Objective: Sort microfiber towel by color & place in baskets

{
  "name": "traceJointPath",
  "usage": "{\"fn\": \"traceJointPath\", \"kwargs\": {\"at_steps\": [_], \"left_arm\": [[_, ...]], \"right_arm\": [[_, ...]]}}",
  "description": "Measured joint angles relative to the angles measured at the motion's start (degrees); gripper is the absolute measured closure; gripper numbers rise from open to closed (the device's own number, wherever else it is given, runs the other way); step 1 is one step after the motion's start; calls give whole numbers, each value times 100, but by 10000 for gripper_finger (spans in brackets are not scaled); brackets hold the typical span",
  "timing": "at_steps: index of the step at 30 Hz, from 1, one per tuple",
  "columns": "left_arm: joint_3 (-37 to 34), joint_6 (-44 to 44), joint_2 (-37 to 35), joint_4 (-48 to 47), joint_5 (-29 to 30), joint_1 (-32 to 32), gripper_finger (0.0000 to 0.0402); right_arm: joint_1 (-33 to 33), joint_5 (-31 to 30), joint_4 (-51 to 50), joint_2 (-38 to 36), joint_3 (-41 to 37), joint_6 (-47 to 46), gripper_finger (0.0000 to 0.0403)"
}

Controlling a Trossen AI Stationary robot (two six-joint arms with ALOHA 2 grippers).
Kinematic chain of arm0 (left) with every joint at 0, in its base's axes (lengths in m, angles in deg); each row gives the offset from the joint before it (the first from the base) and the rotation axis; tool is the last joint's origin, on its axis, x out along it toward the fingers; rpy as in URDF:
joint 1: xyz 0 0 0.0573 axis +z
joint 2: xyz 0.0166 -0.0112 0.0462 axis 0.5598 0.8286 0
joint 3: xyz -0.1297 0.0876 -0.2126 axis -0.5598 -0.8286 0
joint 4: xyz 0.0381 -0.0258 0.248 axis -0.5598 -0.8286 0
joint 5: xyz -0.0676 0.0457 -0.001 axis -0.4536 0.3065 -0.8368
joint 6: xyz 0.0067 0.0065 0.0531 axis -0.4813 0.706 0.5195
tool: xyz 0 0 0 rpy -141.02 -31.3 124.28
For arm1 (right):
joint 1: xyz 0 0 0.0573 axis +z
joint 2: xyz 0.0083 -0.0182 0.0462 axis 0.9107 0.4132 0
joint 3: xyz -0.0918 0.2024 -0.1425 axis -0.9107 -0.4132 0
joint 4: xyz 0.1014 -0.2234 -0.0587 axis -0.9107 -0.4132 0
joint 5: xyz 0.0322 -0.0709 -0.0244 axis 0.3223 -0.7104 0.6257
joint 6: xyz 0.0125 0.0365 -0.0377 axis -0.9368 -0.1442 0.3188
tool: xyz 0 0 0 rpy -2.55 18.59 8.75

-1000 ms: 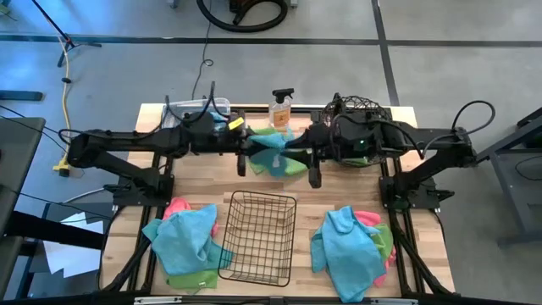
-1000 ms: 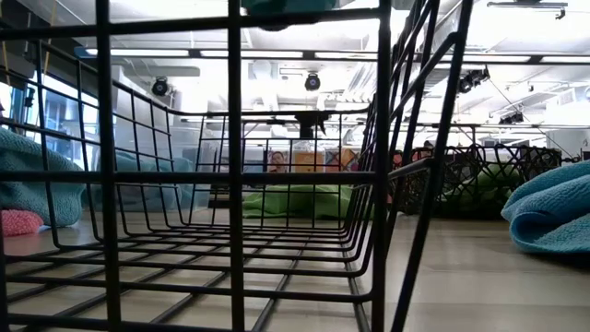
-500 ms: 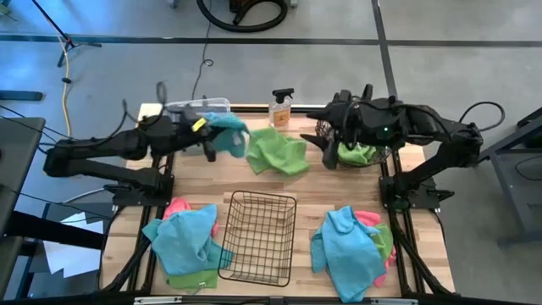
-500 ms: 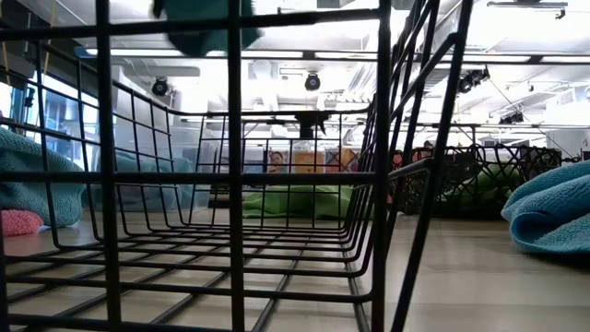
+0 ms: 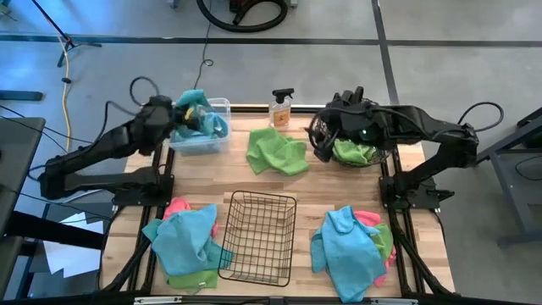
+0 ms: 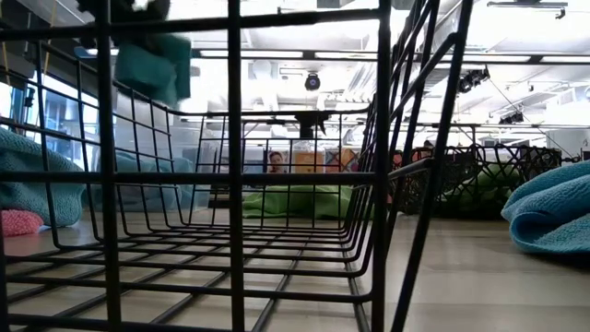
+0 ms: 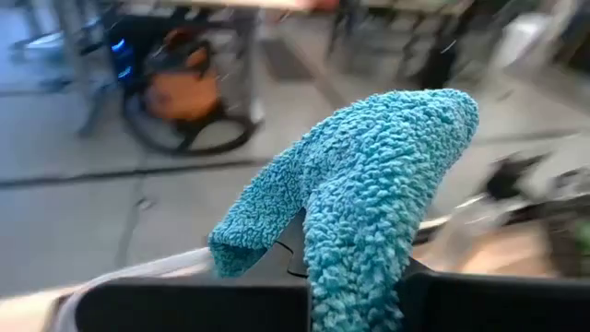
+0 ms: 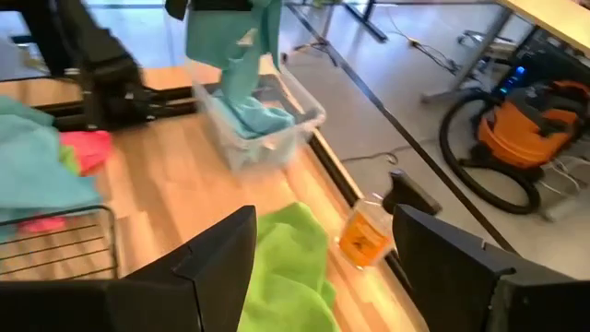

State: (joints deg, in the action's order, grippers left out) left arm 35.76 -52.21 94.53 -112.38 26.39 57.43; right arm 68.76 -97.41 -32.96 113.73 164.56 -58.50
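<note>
My left gripper (image 5: 200, 120) is shut on a teal towel (image 7: 369, 194) over the clear bin (image 5: 206, 140) at the far left. The towel also shows high up in the low view (image 6: 152, 69). My right gripper (image 5: 320, 146) stands open with nothing between its fingers, at the left rim of the round wire basket (image 5: 373, 157), which holds a green towel (image 5: 354, 152). Another green towel (image 5: 275, 152) lies spread on the table between bin and round basket. The black wire-grid basket (image 5: 258, 237) stands empty at the near middle. My left gripper pinches a bunched fold of the teal towel (image 7: 355, 263) between its two fingers, and a hump of cloth stands out past the fingertips. From the gripper the rest of the towel hangs down, its lower end (image 8: 263, 115) inside the clear bin.
Mixed piles of teal, pink and green towels lie at the near left (image 5: 186, 246) and near right (image 5: 351, 246) of the grid basket. An orange spray bottle (image 5: 281, 108) stands at the far edge, between the bin and the round basket.
My left gripper has lifted the teal towel off the green one at the table's middle and carried it toward the far left, over the clear bin, turning as it went. My right gripper has drawn back toward the right, to the round basket. The green towel stayed on the table.
</note>
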Motion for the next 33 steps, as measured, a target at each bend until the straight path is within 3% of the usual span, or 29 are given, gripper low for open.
{"fn": "traceJointPath", "kwargs": {"at_steps": [7, 14, 21, 26, 33], "left_arm": [[64, -779, 1126, -788, -1150, 1531, 401], [62, -1375, 2294, -922, -1592, 2043, 401], [62, -1534, 3122, -936, -2621, 2314, 397], [62, -1503, 3433, -1101, -3334, 2517, 357], [62, -1394, 3306, -1179, -3618, 2610, 270]], "right_arm": [[-375, 114, 53, 0, -51, -24, 151], [-518, 339, 51, 0, -51, -180, 151], [-517, 357, 41, 0, -51, -420, 151], [-518, 367, 25, 0, -51, -457, 151], [-518, 367, 24, 0, -51, -453, 151]]}}
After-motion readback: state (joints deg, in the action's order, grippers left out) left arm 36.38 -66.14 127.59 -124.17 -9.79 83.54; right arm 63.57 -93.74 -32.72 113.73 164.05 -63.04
